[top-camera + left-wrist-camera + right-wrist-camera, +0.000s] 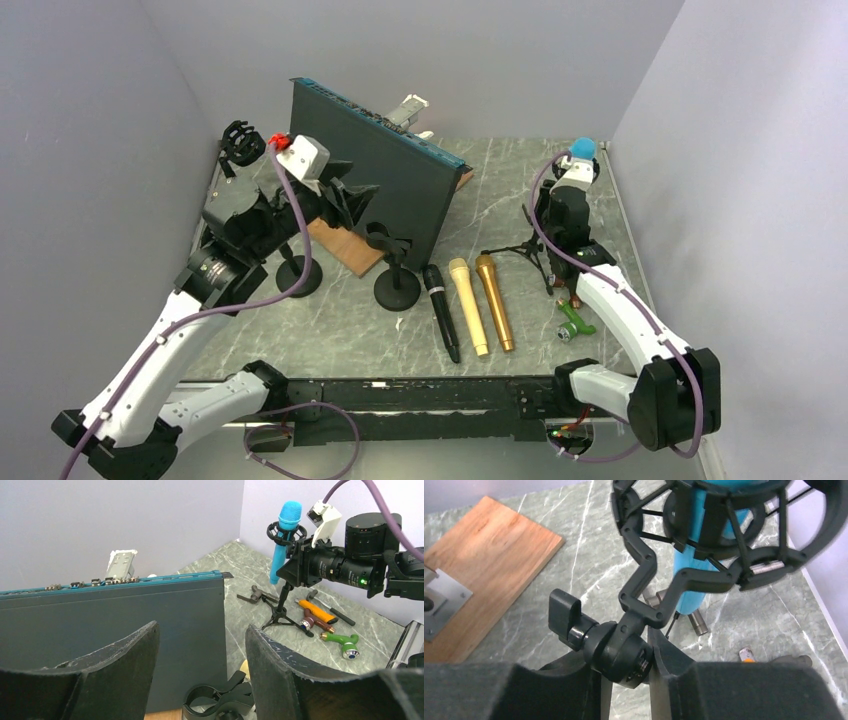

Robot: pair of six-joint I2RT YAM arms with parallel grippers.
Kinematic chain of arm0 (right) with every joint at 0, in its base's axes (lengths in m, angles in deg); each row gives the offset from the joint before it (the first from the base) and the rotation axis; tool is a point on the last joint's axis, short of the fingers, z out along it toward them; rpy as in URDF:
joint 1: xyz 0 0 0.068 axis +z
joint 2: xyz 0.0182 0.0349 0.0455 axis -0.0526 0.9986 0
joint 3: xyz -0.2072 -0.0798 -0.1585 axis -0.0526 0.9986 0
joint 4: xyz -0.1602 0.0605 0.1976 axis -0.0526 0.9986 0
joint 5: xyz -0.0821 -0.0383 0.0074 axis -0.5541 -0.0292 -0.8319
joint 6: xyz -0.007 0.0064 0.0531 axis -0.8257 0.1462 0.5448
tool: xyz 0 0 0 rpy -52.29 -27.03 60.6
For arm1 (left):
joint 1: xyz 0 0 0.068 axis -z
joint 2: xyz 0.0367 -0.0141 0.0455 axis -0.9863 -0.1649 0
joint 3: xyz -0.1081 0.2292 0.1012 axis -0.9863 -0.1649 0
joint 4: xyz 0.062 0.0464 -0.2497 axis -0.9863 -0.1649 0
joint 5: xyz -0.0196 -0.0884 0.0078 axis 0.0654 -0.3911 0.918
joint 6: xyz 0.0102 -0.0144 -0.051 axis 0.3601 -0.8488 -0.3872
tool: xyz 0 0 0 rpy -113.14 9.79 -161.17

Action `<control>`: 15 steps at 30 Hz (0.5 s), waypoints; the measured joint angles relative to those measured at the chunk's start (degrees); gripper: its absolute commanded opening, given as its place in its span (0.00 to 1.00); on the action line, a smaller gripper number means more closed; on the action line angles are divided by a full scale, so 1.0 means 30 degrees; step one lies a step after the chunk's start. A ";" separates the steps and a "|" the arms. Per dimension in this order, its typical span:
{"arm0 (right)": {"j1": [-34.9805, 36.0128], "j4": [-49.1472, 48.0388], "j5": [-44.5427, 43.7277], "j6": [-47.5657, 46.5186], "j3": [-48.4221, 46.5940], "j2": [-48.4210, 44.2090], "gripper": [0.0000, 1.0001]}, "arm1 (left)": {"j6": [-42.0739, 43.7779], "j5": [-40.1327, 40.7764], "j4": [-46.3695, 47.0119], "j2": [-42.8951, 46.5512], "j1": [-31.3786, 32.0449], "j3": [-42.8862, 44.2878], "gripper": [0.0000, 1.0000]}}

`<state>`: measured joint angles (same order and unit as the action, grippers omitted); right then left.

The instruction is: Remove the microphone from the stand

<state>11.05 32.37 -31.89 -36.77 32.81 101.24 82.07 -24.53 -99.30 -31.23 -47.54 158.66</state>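
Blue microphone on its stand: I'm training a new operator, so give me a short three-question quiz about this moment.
1. True or false: the blue microphone is already out of its shock mount.
2. The right gripper is shut on: A) the stand's swivel joint; B) the microphone body; C) a tripod leg.
3. Fill in: ___ loose microphones lie flat on the table.
Key: 1 false; 2 A; 3 three.
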 measured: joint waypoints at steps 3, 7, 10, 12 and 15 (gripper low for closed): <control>0.0000 -0.0736 -0.0153 -0.0576 0.0182 0.0066 0.03 | -0.0029 0.0000 0.0015 0.0240 -0.0117 0.0000 0.67; 0.0000 -0.0911 -0.0168 -0.1362 0.0226 0.0051 0.00 | -0.0211 -0.0022 0.0066 0.0328 -0.0357 0.0000 0.66; 0.0000 -0.0816 -0.0182 -0.1880 0.0109 0.0036 0.00 | -0.0452 -0.0029 0.0058 0.0291 -0.0510 0.0000 0.66; 0.0000 -0.0328 -0.0175 -0.2215 -0.0321 0.0029 0.00 | -0.0517 -0.0029 0.0058 0.0277 -0.0590 0.0000 0.66; 0.0000 0.0576 -0.0131 -0.2557 -0.1377 -0.0124 0.00 | -0.0525 -0.0022 0.0058 0.0262 -0.0641 0.0000 0.66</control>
<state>11.05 34.09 -32.29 -44.44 28.68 100.87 80.49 -24.59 -99.13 -30.44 -49.46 158.66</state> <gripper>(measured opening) 0.288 0.658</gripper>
